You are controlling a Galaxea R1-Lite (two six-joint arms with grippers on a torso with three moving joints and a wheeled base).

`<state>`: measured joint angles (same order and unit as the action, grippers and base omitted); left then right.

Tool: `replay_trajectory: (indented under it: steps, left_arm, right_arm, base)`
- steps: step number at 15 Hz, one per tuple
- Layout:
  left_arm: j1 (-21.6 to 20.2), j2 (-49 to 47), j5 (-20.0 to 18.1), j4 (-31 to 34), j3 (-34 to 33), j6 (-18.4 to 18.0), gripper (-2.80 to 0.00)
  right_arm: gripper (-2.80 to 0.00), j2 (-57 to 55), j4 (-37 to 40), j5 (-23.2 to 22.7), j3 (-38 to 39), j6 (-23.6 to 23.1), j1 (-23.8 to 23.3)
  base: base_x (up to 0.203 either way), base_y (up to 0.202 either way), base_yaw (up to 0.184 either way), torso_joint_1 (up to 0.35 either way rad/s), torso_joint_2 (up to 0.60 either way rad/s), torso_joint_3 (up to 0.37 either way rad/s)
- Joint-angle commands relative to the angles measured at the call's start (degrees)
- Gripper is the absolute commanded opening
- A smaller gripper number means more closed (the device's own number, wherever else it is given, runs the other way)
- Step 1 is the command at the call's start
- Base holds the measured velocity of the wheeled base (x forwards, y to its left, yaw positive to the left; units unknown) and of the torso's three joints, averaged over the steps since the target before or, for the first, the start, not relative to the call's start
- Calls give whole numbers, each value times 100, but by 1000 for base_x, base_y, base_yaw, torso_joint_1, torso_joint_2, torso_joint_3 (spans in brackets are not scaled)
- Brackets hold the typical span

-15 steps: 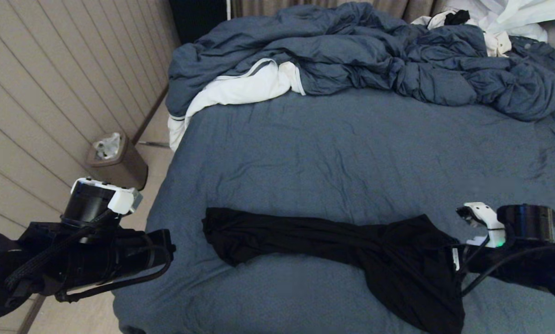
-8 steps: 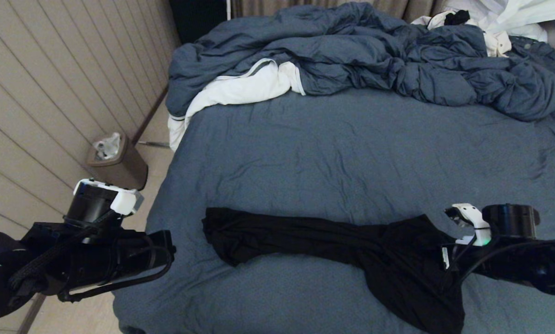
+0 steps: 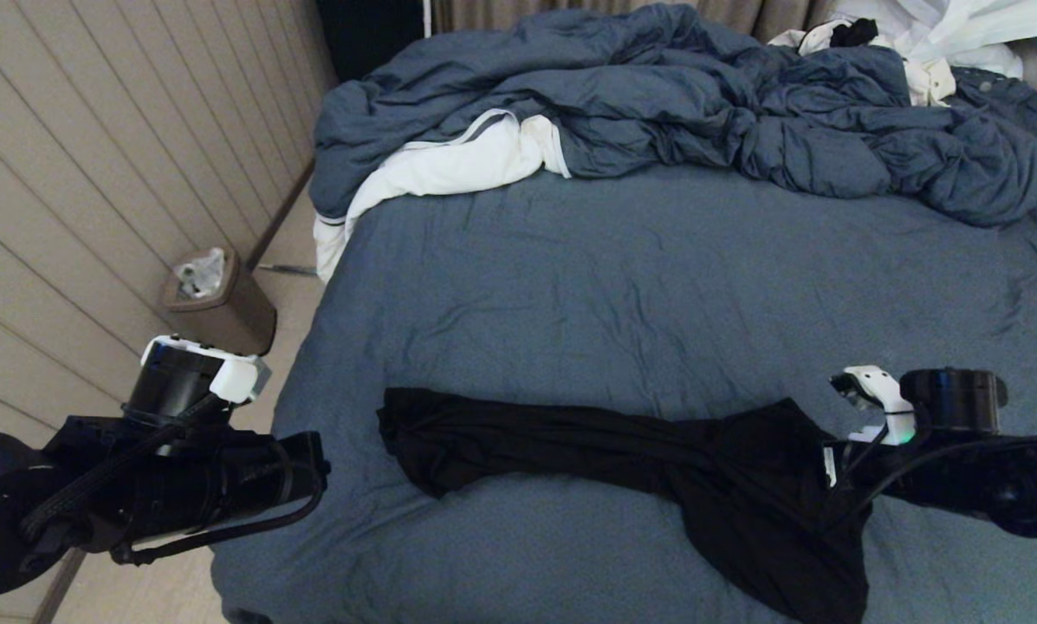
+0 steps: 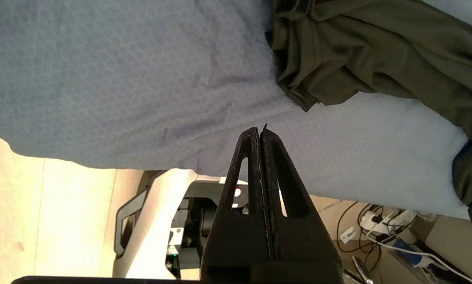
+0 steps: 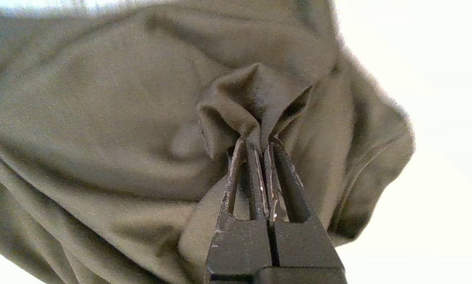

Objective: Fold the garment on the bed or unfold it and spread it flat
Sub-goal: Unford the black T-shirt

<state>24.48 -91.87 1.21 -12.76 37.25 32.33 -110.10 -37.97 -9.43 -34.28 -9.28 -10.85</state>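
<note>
The shirt (image 3: 622, 468) lies bunched in a long strip across the near part of the bed (image 3: 657, 286), stretching from 9 o'clock to 3 o'clock. At its 3 o'clock end the right pincer (image 5: 261, 138) is pinched tight on a fold of it. The left pincer (image 4: 259, 132) is closed on nothing, over the bed's near edge, beside the shirt's other end.

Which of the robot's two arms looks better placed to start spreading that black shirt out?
The right, I'd judge. The right gripper is already shut on a pinch of the garment at its bunched end. The left gripper is shut on nothing, hanging over the near edge of the bed, short of the shirt's other end.
</note>
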Motion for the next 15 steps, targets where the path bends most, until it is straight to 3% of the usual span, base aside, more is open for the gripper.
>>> replay_trajectory:
  steps: [1,4,8,11,15]
  left_arm:
    - [22,-7,11,-7,-8,19,-280]
    - [22,-6,32,-164,-42,15,-280]
    - [22,30,55,-431,-140,18,-280]
    - [22,64,55,-499,-157,19,-280]
    - [15,81,64,-549,-166,27,-280]
  right_arm:
    - [-280,347,14,-4,-303,8,-5]
    - [-280,434,141,303,-1115,89,26]
    - [-280,210,744,744,-2696,594,188]
    - [-280,-343,1206,873,-4002,979,362]
    - [-280,-1485,1358,1445,-5641,1077,652]
  base:
    - [0,0,0,0,0,0]
    - [0,0,0,0,0,0]
    - [0,0,0,0,0,0]
    - [0,0,0,0,0,0]
    - [0,0,0,0,0,0]
